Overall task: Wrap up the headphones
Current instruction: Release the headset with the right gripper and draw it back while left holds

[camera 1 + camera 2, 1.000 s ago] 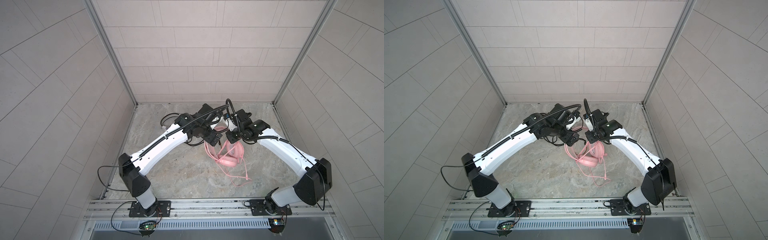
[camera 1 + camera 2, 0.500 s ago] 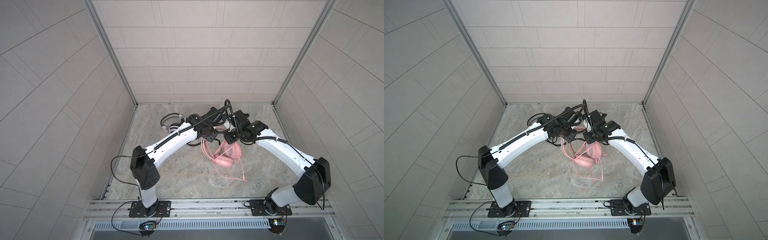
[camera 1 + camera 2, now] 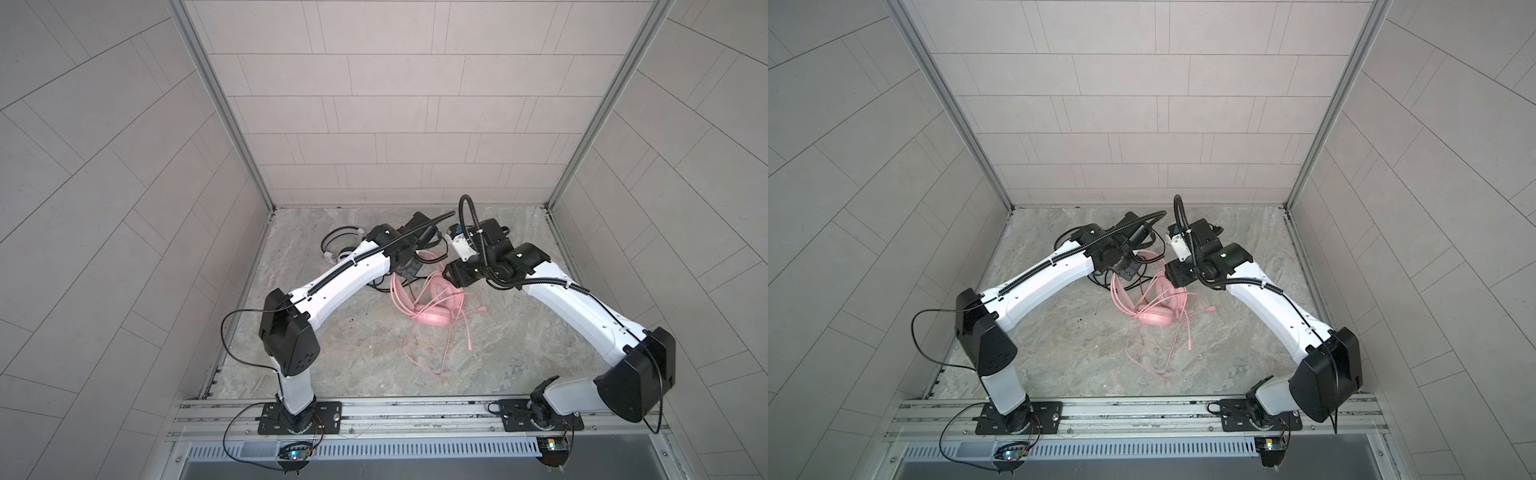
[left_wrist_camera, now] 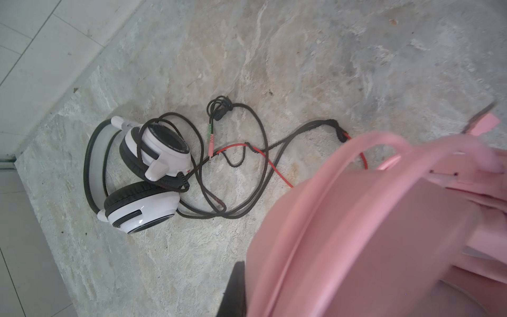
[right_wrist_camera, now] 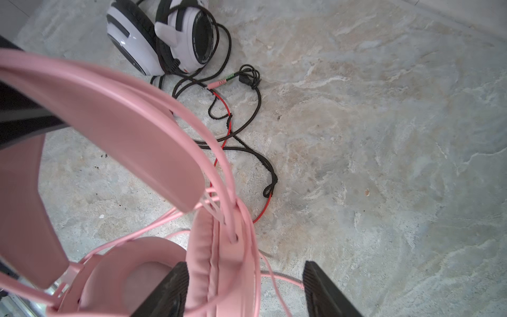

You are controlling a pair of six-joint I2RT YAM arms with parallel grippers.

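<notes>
The pink headphones [image 3: 434,307] stand tilted mid-floor between both arms, also in the right wrist view [image 5: 123,131]. Their pink cable [image 3: 428,353] trails loose toward the front. My left gripper [image 3: 409,270] is shut on their headband [image 4: 384,233]; only one dark finger [image 4: 236,291] shows beside the pink. My right gripper [image 5: 244,270] is open, its jaws wide apart around a pink ear cup [image 5: 219,274]. The white-and-black headphones [image 4: 148,175] lie at the back left [image 3: 340,249] with their black cable [image 4: 247,164] spread loose on the floor.
The black cable's red stretch [image 5: 227,142] and its plugs [image 5: 219,82] lie on the floor. Tiled walls close in the floor at the back [image 3: 374,183] and both sides. A metal rail [image 3: 415,415] with the arm bases runs along the front.
My left gripper has drawn the pink headband to the left. My right gripper, shut a second ago, has opened. The pink headphones have sunk a little toward the floor.
</notes>
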